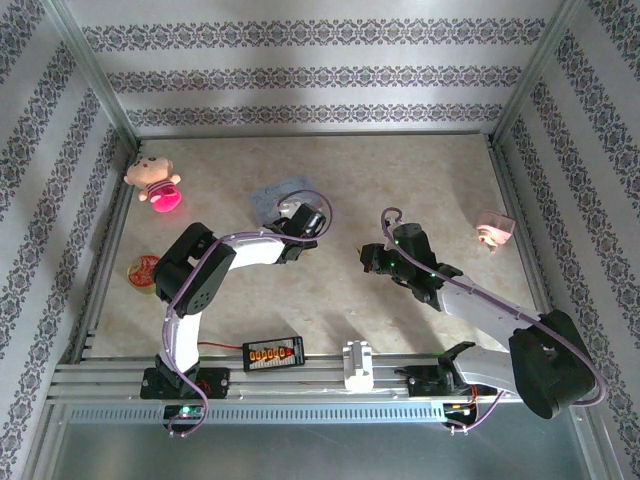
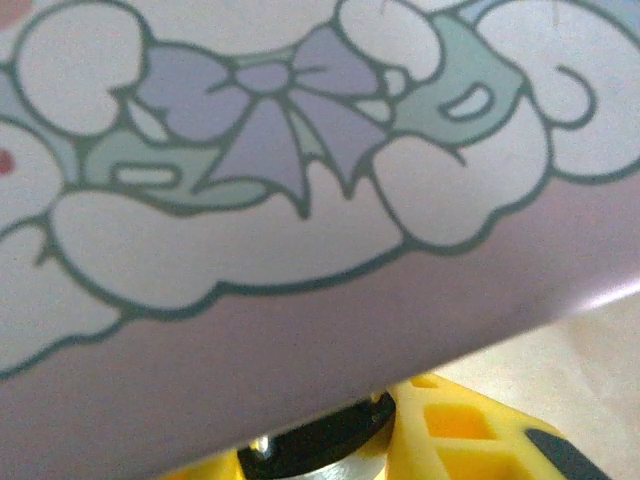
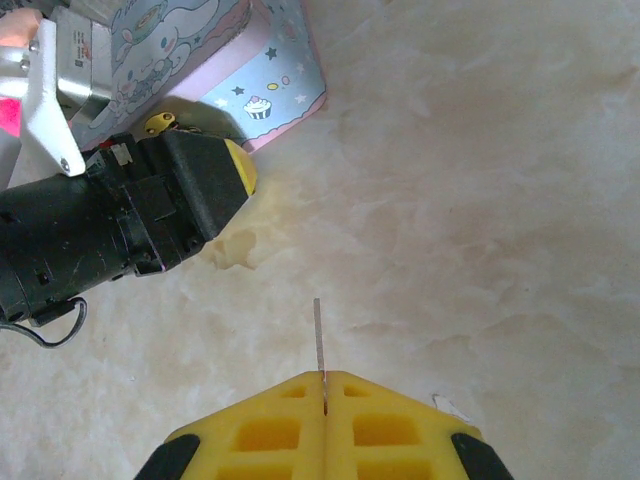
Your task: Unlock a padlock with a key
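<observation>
At the near edge of the pale blue tin (image 1: 272,192), just left of centre on the table (image 1: 420,180), a small dark glossy body with a silver glint looks to be the padlock (image 2: 318,452), tucked just beside a yellow finger (image 2: 455,435) of the left gripper (image 3: 230,178). I cannot tell whether that gripper is apart or clamped. The padlock is probably hard, slick and light and likely to swivel, so it is best pinched across its flat sides with the keyhole left free. The right gripper (image 3: 322,385) is pressed together on the thin key (image 3: 318,335), whose blade points out over bare table. Open room lies between the arms, and the plush toy (image 1: 153,178) sits well off, far left.
</observation>
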